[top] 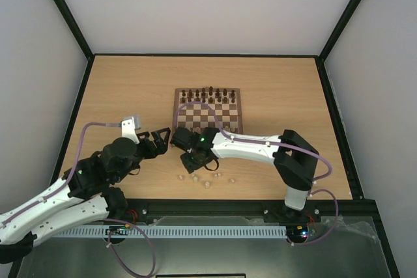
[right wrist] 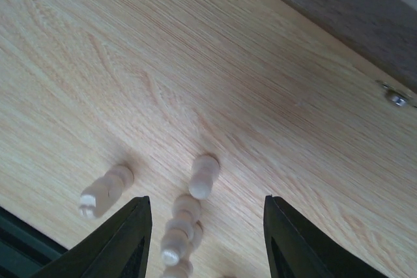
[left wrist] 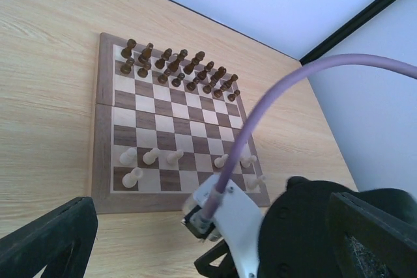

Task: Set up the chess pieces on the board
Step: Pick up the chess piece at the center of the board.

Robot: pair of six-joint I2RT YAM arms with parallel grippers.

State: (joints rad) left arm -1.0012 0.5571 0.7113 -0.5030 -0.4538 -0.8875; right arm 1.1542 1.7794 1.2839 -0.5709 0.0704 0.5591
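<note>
The board [top: 208, 110] lies mid-table, with dark pieces along its far rows. In the left wrist view several cream chess pieces [left wrist: 151, 156] stand on the near rows of the board [left wrist: 104, 154]. More cream pieces [top: 207, 184] are loose on the table in front of it. My right gripper [top: 192, 161] is open just off the board's near edge. In its wrist view the right gripper [right wrist: 205, 239] is above the table, with a standing cream piece [right wrist: 204, 176] and another [right wrist: 177, 226] between its fingers. My left gripper [top: 158, 142] is open and empty, left of the right gripper.
A third loose cream piece [right wrist: 104, 190] stands just outside the right gripper's left finger [right wrist: 124, 239]. The right arm's wrist and purple cable [left wrist: 228, 216] sit between the left gripper's fingers [left wrist: 45, 245]. The board's edge [right wrist: 352, 4] is close behind the right gripper.
</note>
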